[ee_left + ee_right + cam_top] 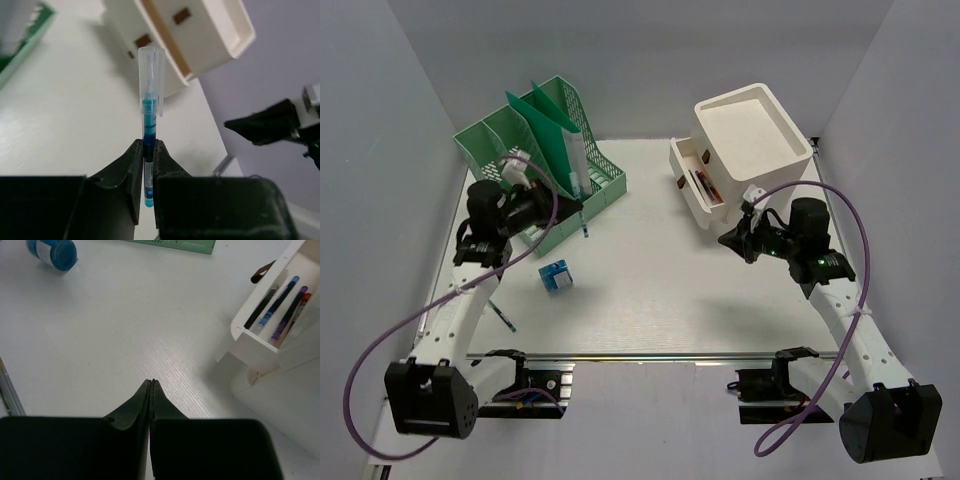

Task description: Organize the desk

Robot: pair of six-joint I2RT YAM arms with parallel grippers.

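Four pens in open white drawer on desk (green rack holds folders).

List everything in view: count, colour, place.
desk: one, white, under everything.
file organiser: one, green, back left.
drawer box: one, white, back right, drawer open.
drawer pens: at least four, black, blue, purple, red, in the open drawer.
small container: one, blue and white, left of centre.
loose pen: one, dark, on the desk by the left arm.
held pen: one, blue, clear cap, in the left gripper.
left gripper: one, black, shut on the held pen.
right gripper: one, black, shut, empty, near the drawer box.
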